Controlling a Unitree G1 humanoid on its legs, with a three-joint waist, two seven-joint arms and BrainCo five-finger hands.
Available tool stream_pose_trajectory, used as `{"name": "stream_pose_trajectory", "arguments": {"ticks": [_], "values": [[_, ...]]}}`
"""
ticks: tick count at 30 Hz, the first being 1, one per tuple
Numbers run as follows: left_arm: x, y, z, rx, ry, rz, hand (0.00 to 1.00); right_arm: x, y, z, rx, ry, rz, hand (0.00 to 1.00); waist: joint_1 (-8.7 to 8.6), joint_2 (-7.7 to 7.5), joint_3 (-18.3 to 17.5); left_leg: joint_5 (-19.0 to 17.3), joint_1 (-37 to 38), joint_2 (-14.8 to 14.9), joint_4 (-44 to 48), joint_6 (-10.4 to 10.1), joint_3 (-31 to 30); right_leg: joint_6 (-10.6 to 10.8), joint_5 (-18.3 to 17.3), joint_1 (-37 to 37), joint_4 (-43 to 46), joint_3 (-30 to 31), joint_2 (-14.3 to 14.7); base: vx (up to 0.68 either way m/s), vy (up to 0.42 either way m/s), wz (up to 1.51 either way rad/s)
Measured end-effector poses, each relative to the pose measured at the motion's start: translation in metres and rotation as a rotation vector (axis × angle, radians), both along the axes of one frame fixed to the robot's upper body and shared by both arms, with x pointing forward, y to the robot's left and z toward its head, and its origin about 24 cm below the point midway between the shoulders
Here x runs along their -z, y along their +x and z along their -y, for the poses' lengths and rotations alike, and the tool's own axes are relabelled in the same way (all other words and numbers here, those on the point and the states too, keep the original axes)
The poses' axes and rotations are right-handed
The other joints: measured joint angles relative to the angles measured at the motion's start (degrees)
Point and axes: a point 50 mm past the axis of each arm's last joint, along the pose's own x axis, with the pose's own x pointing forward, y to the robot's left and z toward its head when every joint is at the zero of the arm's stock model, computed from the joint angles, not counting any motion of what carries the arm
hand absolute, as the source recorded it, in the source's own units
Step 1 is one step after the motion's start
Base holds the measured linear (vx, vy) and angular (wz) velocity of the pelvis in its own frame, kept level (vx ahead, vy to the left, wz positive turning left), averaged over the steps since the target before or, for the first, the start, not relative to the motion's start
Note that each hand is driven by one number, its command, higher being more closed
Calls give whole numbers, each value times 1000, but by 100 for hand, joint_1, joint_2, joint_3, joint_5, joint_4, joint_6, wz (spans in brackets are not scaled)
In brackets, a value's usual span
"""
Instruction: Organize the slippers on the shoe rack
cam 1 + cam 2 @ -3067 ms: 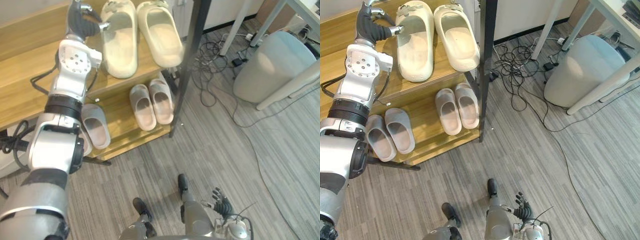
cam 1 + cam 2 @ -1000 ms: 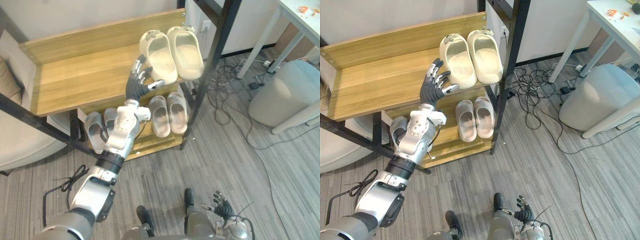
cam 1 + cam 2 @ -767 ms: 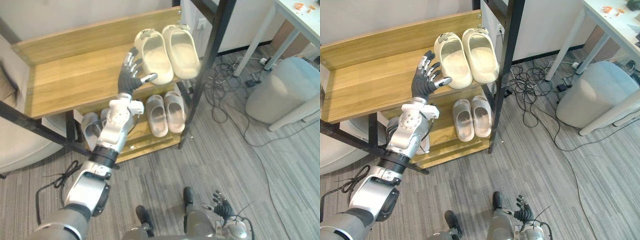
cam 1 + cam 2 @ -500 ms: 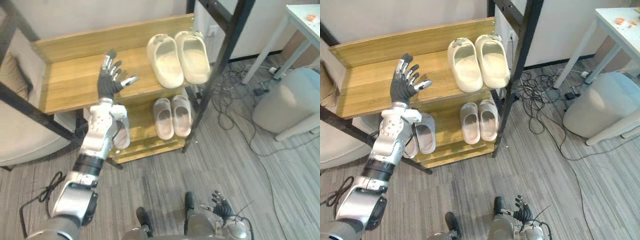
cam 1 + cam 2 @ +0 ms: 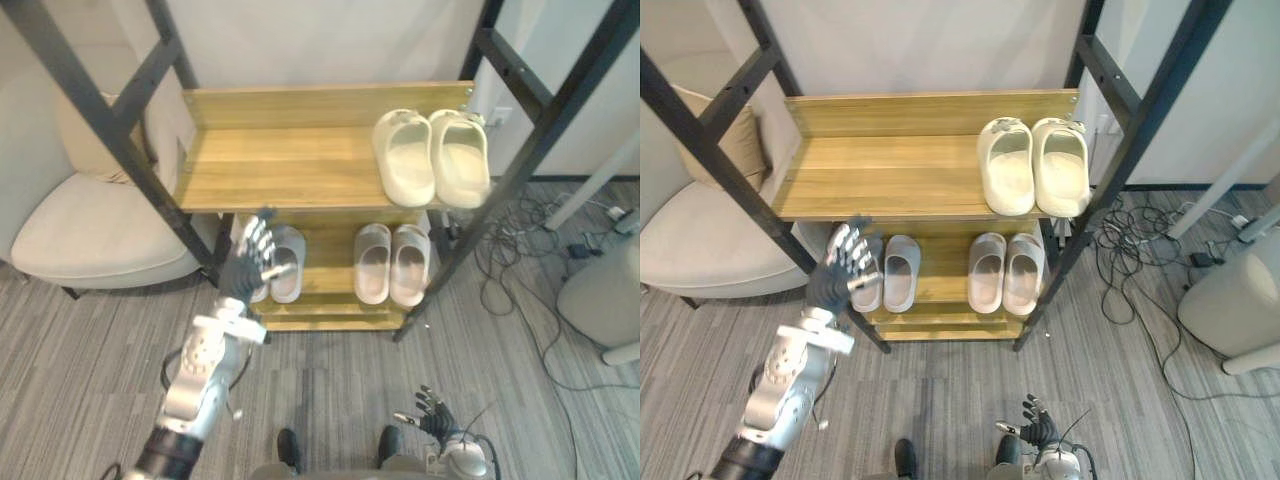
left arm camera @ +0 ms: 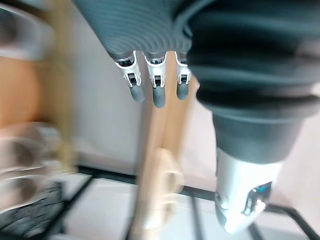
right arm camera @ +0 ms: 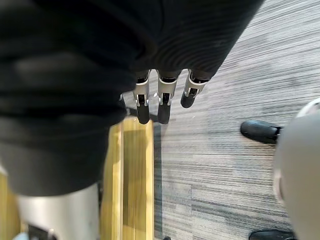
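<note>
Grey carpet [image 5: 330, 385] surrounds the shoe rack [image 5: 300, 165]; the splayed, empty left hand [image 5: 248, 270] should drop clear of the grey slippers [image 5: 288, 272] near it; right hand [image 5: 432, 408] hangs relaxed, empty.

Shoe rack [image 5: 300, 165]: wooden shelves in a black metal frame, with two tiers in sight.
Upper shelf: a pair of cream slippers [image 5: 432, 158] sits side by side at the right end.
Lower shelf: a pair of pale slippers [image 5: 390, 264] lies close together on the right. A pair of grey slippers [image 5: 287, 262] lies on the left, partly hidden behind the left hand.
Left hand [image 5: 247, 272]: raised in front of the lower shelf's left end, fingers straight and spread, holding nothing.
Right hand [image 5: 433, 410]: low over the carpet, fingers spread.
Surroundings: a cream armchair [image 5: 90, 235] stands left of the rack, and cables [image 5: 510, 275] lie on the floor to its right.
</note>
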Motion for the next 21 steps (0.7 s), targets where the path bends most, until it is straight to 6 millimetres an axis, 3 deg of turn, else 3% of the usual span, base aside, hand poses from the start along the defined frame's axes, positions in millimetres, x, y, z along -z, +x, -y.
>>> {"name": "stream_pose_trajectory", "arguments": {"ticks": [5, 6, 8, 15, 21], "values": [[76, -31, -10, -51, 52, -343, 0, 1, 6, -1, -7, -1, -5, 0, 227, -112, -84, 1, 48, -1, -1, -5, -134, 22, -50, 134, 0, -136, 3, -14, 1, 14], [80, -33, -11, -57, 58, -364, 0, 1, 6, -1, -8, -1, -5, 0, 228, -117, -84, 1, 60, -2, -1, -5, -139, 25, -53, 152, 0, -141, 2, -13, 5, 6], [108, -46, -20, -106, 126, -492, 0, 1, 9, -2, -13, -3, -2, 0, 226, -169, -120, 1, 82, -18, -2, -5, -187, 45, -95, 196, -1, -189, -10, -17, 7, 9], [157, -89, -45, -175, 358, -769, 0, 8, 3, -7, -53, -22, -52, 0, 246, -285, -166, -20, 175, -28, -5, -26, -224, 82, -135, 330, -2, -227, -22, -5, 2, 5], [167, -102, -46, -185, 429, -837, 0, 8, 7, -10, -90, -43, -61, 0, 282, -283, -159, -58, 257, -1, -10, -45, -51, 82, -133, 334, 1, -38, -5, -1, 15, -15]]}}
